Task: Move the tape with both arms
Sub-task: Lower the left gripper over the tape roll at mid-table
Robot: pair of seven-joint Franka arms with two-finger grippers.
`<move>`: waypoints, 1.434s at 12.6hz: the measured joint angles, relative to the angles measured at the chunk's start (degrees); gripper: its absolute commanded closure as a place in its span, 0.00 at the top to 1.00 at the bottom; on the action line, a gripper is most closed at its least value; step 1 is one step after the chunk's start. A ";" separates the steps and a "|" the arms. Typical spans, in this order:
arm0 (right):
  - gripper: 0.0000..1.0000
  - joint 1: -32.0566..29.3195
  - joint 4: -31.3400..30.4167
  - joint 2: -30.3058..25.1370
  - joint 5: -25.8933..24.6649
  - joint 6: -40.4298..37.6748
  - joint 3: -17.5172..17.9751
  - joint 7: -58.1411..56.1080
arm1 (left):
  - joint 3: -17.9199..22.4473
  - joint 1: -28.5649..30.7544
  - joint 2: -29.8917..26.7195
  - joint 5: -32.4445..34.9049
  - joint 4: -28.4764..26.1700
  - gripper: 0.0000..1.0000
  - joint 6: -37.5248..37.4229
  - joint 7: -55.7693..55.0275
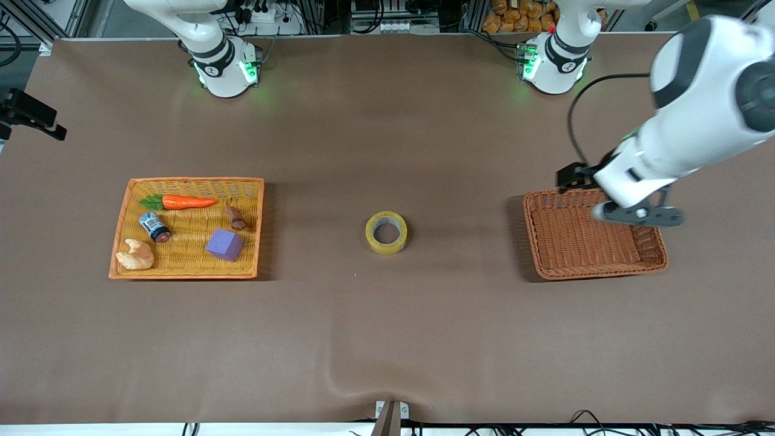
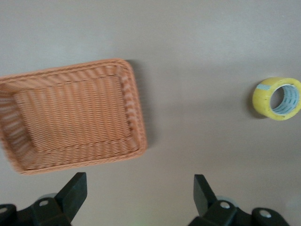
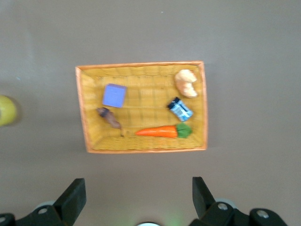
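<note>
Sitting flat on the bare counter [image 1: 387,339], the tape [image 1: 386,232] is between the two baskets, hole facing up, so there's no real long axis to line up with (it's a ring, any angle across the rim should do). Nothing is touching it.

The left gripper [image 1: 640,214] hangs over the brown basket [image 1: 548,266] at the left arm's end of the counter, and the tape lies from there toward the middle of the counter, well apart from it. In the left wrist view its fingers [image 2: 75,192] are spread wide with nothing between them, and the tape [image 2: 277,99] sits off to one edge, with the basket [image 2: 136,141] taking up about a quarter of the picture.

The right gripper [image 3: 136,200] only partly shows in the front view, cut off at the left edge. Its wrist view has the fingers [image 3: 73,197] apart and empty too, looking down on the yellow tray [image 3: 141,148] with the carrot [image 3: 162,131], cube [image 3: 114,95], can [image 3: 180,109] and the rest. The tape [image 3: 6,110] is just a yellow sliver at the edge there.

My guess is the left arm is the one placed to go for it, though it needs a sideways move toward the centre first. The left arm is nearer since the right one is at the far edge of the overview.
</note>
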 measured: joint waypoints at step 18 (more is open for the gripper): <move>1.00 0.06 -0.51 1.13 0.37 1.59 1.63 -1.39 | -1.91 -22.15 36.02 1.90 7.66 1.00 42.40 -20.77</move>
